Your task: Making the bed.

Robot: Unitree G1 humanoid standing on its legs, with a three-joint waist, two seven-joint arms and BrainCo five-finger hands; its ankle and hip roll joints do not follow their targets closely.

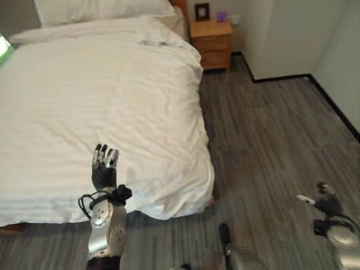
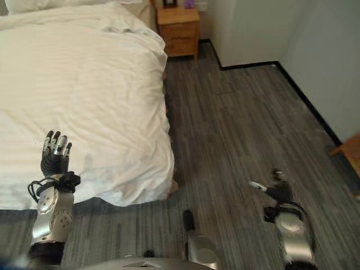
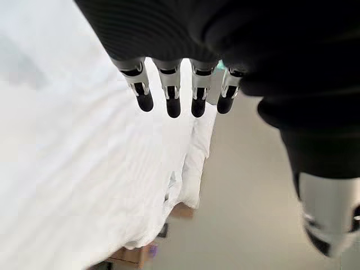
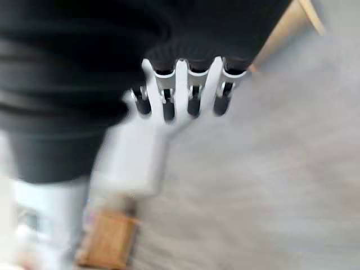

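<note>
The left hand [image 1: 104, 169] is raised above the near edge of the bed [image 1: 84, 101], with the fingers [image 3: 171, 93] straight and side by side, holding nothing. The white duvet [image 1: 112, 112] lies flat in front of this hand and hangs over the bed side to its right. A pillow [image 1: 101, 10] is far beyond it, and a nightstand [image 1: 211, 40] next to that. The right hand [image 2: 275, 188] is high over the floor [image 1: 270, 129], well apart from the bed, with its fingers [image 4: 194, 90] straight and empty.

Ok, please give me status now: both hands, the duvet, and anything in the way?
Left hand open, raised over the duvet near the bed's foot. Right hand open, high over the floor. Duvet spread, slightly wrinkled. No obstacle seen.
</note>
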